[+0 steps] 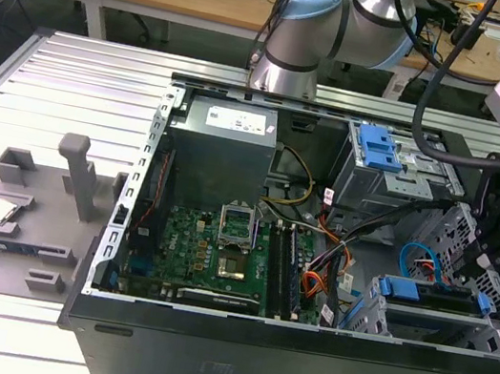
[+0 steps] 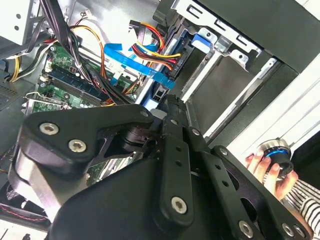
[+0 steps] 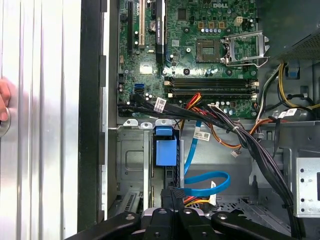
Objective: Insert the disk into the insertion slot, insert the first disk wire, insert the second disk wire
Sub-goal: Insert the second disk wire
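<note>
The fingers (image 2: 173,131) of the gripper (image 3: 170,194) are pressed close together, with no gap showing between them in both wrist views; whether something thin is pinched at the tips, I cannot tell. The gripper hangs inside the open computer case (image 1: 297,360), at the exterior view's right, just above the insertion slot (image 1: 443,330). The disk (image 1: 430,294) sits in this low metal cage, and the bright blue front of its carrier shows at the cage's open end. In the first wrist view the blue carrier part lies just beside the fingertips, and a blue flat cable (image 3: 207,180) makes a loop near them. A bundle of black wires (image 3: 240,135) crosses from the motherboard (image 3: 200,45) over the cage area, with red, yellow and orange wires close to it. In the second wrist view the tips point toward the blue flat cable and the coloured wires beside the cage. The taller grey cage (image 1: 378,147) with a blue latch stands behind the low one. A person's hand (image 2: 270,167) rests on a round knob with a blue ring, outside the case. A grey fixture (image 1: 22,215) lies on the ribbed table (image 1: 83,90), right beside the case, at the exterior view's left.
</note>
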You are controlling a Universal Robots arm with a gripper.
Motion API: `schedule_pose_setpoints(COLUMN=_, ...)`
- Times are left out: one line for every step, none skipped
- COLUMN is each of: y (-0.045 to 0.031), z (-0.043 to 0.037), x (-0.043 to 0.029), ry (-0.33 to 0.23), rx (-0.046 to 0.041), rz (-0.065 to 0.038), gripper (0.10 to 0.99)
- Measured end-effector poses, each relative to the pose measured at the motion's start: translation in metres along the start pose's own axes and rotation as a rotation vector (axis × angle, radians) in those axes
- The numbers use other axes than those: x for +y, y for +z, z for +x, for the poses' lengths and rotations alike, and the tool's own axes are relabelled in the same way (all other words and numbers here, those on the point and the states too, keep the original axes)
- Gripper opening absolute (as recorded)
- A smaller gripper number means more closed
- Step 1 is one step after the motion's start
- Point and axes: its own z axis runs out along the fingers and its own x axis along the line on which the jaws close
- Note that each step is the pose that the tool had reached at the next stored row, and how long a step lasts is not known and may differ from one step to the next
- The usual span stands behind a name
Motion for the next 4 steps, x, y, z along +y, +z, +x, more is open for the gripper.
schedule_pose_setpoints(y=0.0000, z=0.0000, x=0.0000, ry=0.000, rx=0.0000, rz=0.000, gripper=0.106)
schedule_pose_setpoints(y=-0.0001, z=0.0000, x=0.0000, ry=0.000, rx=0.0000, rz=0.000, gripper=0.106)
schedule_pose_setpoints(y=-0.0001, z=0.0000, x=0.0000, ry=0.000, rx=0.0000, rz=0.000, gripper=0.106)
schedule_pose_setpoints(y=-0.0001, z=0.0000, x=0.0000, ry=0.000, rx=0.0000, rz=0.000, gripper=0.106)
